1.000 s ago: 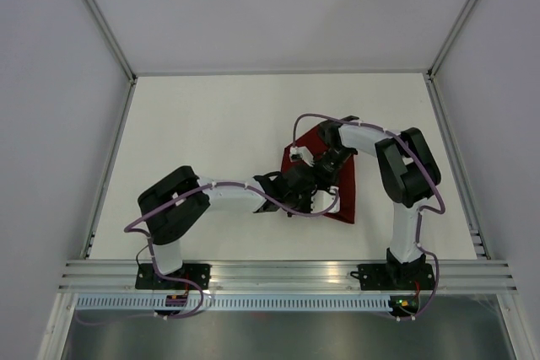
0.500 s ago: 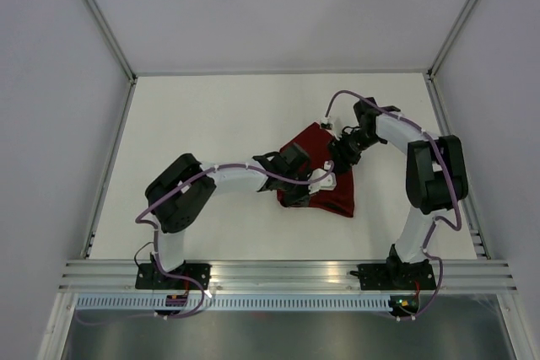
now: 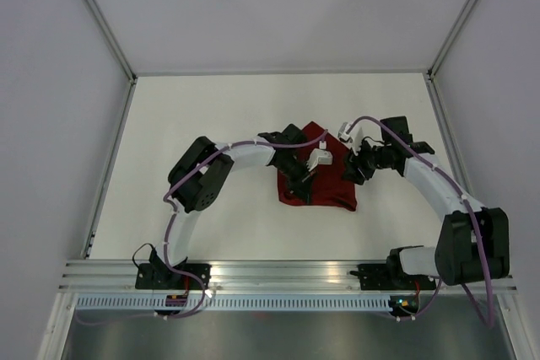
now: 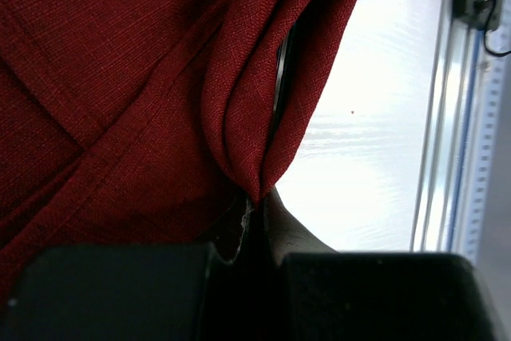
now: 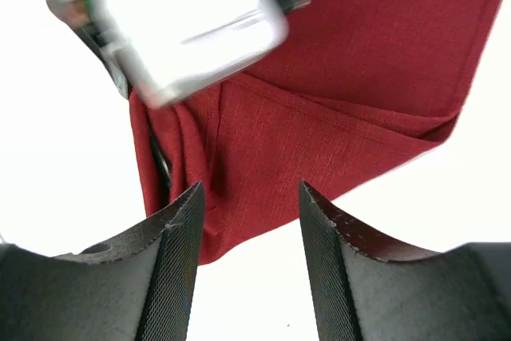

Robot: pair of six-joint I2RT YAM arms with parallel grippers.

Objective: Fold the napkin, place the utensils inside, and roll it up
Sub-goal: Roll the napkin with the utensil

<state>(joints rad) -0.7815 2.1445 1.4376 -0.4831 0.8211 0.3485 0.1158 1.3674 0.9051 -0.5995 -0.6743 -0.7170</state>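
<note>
The dark red napkin (image 3: 325,187) lies folded in the middle of the table. It partly fills the left wrist view (image 4: 120,77) and the right wrist view (image 5: 359,101). My left gripper (image 3: 301,191) is shut on a bunched fold at the napkin's near edge (image 4: 259,205). My right gripper (image 3: 353,168) is open and empty, just off the napkin's right edge, with its jaws wide apart over the cloth's border (image 5: 251,189). The fork does not show. Only a slim dark shape (image 4: 283,61) sits inside the fold.
The white table (image 3: 211,115) is bounded by grey walls. A metal rail (image 3: 287,276) runs along the near edge. The left arm's white camera mount (image 5: 184,21) sits close in front of my right gripper.
My right gripper has left the napkin's top and swung out to its right side. My left gripper has stayed almost in place at the napkin's near edge, still pinching the fold.
</note>
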